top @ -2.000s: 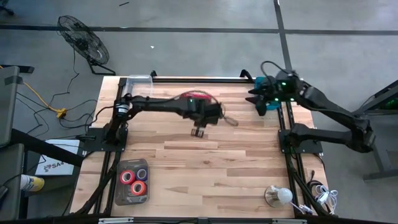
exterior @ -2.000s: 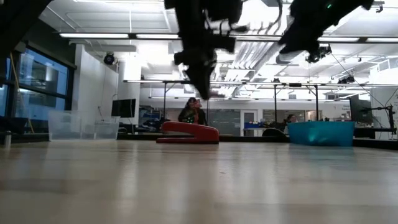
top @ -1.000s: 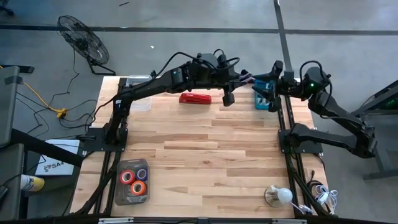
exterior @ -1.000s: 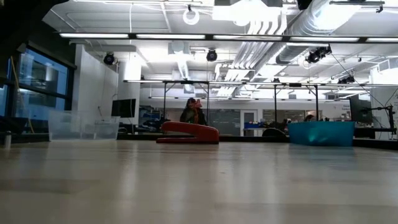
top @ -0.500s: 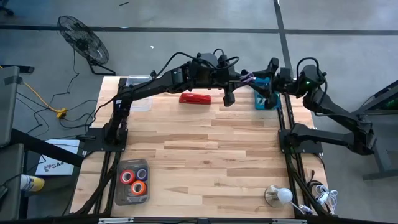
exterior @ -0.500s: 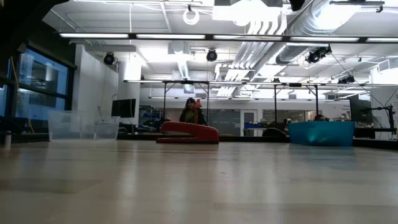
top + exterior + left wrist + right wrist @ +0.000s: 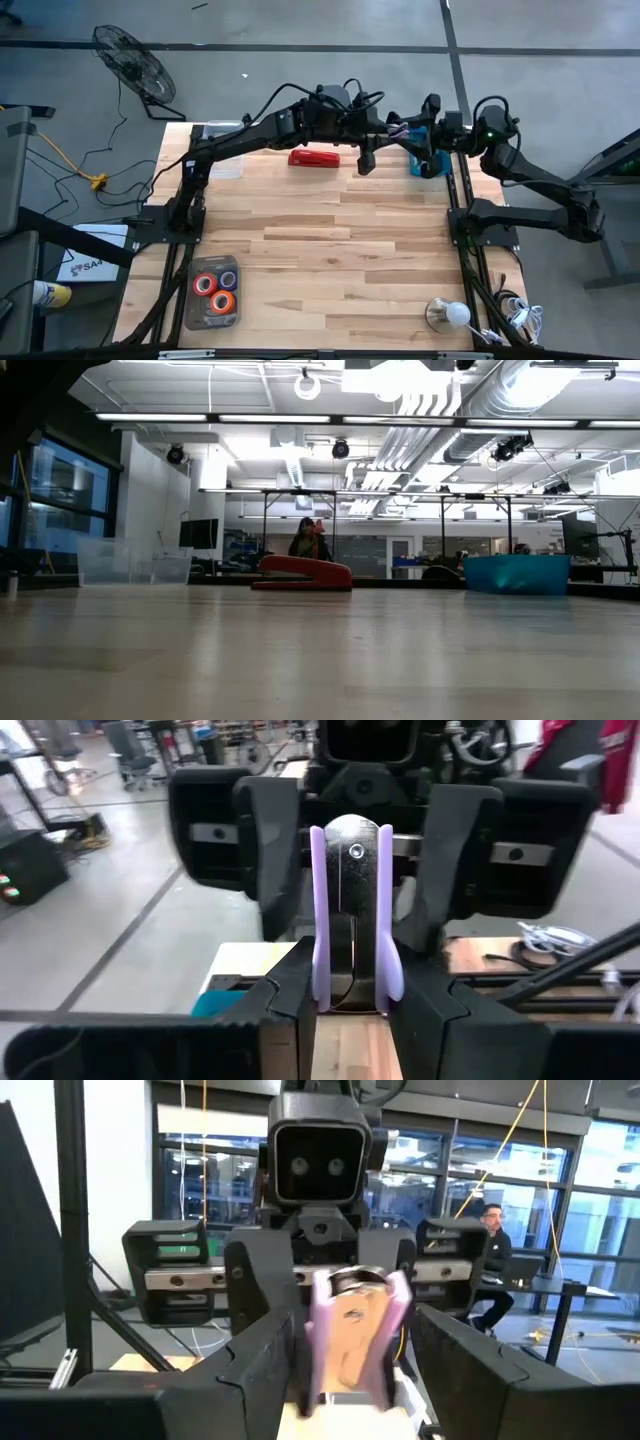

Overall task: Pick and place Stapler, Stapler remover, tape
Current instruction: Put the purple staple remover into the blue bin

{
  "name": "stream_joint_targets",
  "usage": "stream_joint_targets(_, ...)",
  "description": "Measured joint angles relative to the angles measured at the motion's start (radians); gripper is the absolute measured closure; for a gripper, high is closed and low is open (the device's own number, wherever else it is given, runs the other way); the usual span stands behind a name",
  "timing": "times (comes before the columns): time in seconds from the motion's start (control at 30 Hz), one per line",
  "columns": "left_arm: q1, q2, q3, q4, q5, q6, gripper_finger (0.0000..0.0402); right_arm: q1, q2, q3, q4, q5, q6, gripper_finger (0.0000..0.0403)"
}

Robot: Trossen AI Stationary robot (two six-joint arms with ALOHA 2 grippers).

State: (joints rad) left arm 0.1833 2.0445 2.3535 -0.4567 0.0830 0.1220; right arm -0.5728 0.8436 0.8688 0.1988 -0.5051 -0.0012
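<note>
The two grippers meet nose to nose above the far edge of the table (image 7: 330, 250). The left gripper (image 7: 352, 1005) has its jaws closed on a staple remover (image 7: 352, 910) with lilac grips and a metal face, held upright between the fingers. The right gripper (image 7: 350, 1380) faces it with jaws spread wide, one finger (image 7: 455, 1355) on either side of the remover — whether they touch it I cannot tell. The stapler (image 7: 314, 158) lies flat on the wood, just beside and below the left gripper's jaws, apart from them. The tape (image 7: 214, 290) sits in a dark tray (image 7: 190, 300) at the near left corner, well apart from both. A teal bin (image 7: 418, 165) stands just under the right gripper.
</note>
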Motion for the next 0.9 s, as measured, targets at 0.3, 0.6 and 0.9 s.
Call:
stream_joint_targets(0.3,0.0,0.0,0.0,0.0,0.042,-0.022,0.0317,0.0,-0.001,0.0,0.039,-0.026,0.005,0.0248)
stream_joint_targets(0.6,0.0,0.0,0.0,-0.002,0.042,-0.017,0.0317,0.0,-0.001,0.0,0.033,-0.057,0.016,0.0321)
stream_joint_targets(0.9,0.0,0.0,0.0,-0.002,0.042,-0.026,0.0317,0.0,0.0,0.0,0.032,-0.059,0.043,0.0321)
